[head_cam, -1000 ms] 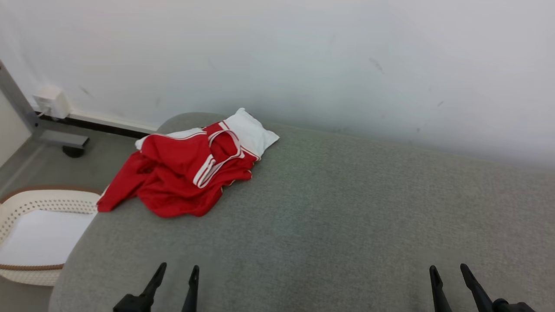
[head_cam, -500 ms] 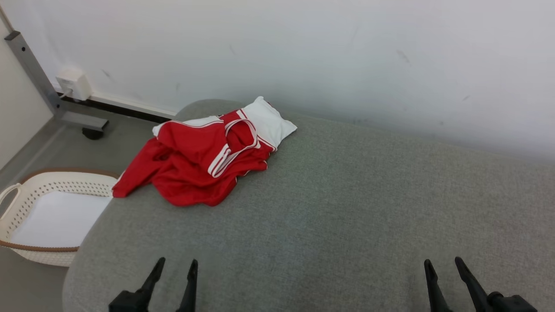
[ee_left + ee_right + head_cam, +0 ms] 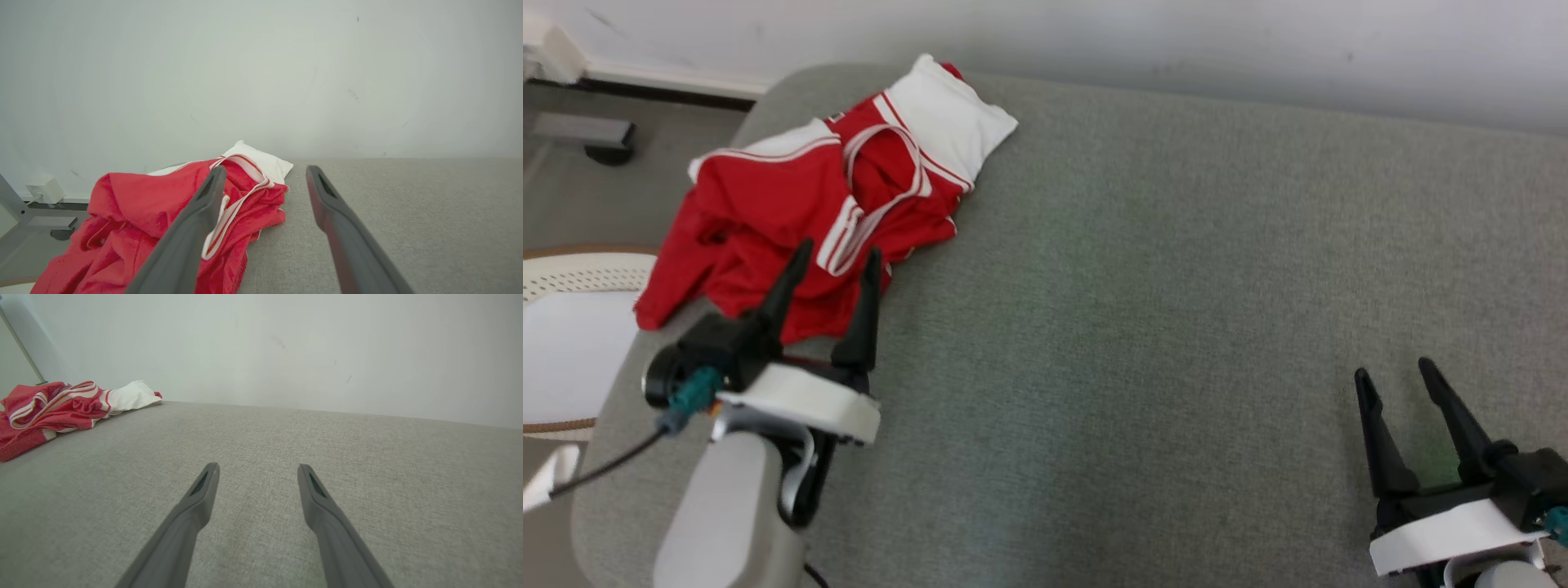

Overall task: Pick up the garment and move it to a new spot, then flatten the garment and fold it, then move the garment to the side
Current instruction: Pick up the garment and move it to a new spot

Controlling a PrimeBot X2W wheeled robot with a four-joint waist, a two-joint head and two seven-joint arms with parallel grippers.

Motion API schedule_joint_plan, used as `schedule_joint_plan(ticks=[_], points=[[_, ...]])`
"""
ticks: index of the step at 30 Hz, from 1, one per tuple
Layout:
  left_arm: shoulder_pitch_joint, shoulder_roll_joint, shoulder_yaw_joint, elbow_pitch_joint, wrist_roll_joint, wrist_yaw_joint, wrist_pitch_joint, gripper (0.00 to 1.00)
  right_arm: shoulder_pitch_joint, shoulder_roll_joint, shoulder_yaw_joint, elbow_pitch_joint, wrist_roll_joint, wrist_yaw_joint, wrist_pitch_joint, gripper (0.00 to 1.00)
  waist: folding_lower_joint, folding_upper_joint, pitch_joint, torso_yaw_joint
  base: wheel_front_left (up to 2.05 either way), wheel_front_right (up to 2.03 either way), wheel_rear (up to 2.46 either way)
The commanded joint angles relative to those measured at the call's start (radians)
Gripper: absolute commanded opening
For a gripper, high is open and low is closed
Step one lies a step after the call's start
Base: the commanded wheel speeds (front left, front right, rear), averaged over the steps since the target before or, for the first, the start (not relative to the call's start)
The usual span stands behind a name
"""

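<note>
Red-and-white jersey [image 3: 768,196] crumpled at the grey bench [image 3: 1176,245] edge, open room rightward — left end effector [image 3: 840,249] and right end effector [image 3: 1393,369] both spread, empty.

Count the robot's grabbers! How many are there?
2. The left gripper is open by the red and white garment; the right gripper is open over the grey fabric surface, far from it.

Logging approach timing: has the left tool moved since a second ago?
Yes. Against the garment, the left tool has advanced toward it: its tips, formerly short, now overlap the garment's near edge. The camera also shifted.
</note>
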Motion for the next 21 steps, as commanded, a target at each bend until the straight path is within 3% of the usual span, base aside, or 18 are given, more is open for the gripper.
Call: schedule_joint_plan(ticks=[1,10,21], points=[[-0.039,0.012,-0.004,0.017,0.002,0.0,0.0,1.0,-0.027,-0.011,-0.004,-0.006,-0.014,-0.002,0.0,1.0,-0.0001,0.0,0.115,-0.054,0.0,0.0,0.0],[-0.352,0.111,-0.023,0.199,-0.028,-0.007,0.088,1.0,-0.092,-0.055,-0.013,-0.015,-0.016,-0.003,0.004,1.0,-0.0001,0.0,0.259,-0.098,0.0,0.0,0.0],[-0.518,0.161,-0.041,0.463,-0.043,0.012,0.237,1.0,-0.123,-0.075,-0.014,0.0,-0.012,-0.006,0.012,1.0,-0.0001,0.0,0.321,-0.127,0.0,0.0,0.0]])
